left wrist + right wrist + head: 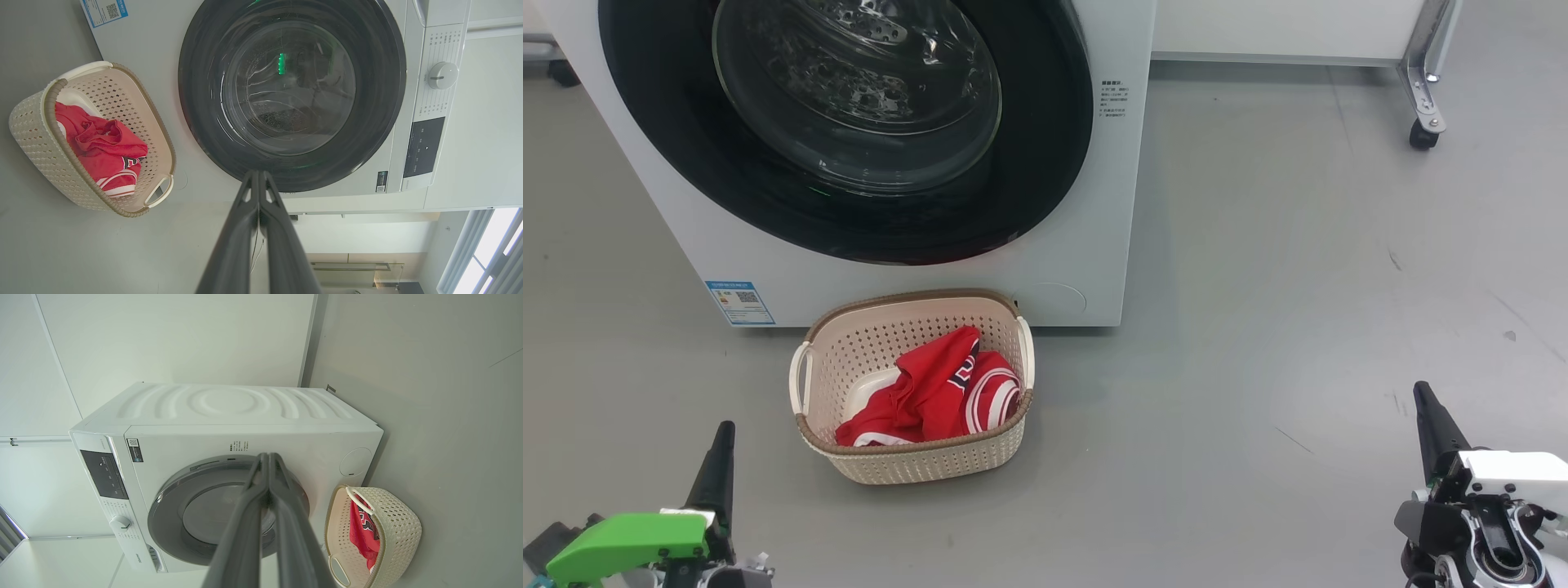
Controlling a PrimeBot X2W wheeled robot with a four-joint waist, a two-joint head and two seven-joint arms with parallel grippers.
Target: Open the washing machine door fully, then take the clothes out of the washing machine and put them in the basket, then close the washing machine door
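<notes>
L gripper [724, 429] & R gripper [1422, 390], foreground: fingers pinched together, empty, parked clear of the work. Your clothes [927, 388] lie in the basket [890, 301] just before the washing machine [1086, 269]. Its door [849, 98] sits flush, so the task is prob. done.

Bright, even light, soft shadows, glare on the washing machine door [849, 98].

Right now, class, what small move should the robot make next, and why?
Probably none beyond resting its arms: the door looks shut against the washing machine, the red clothes lie in the basket, and the left gripper and right gripper are closed, empty, well short of both.
</notes>
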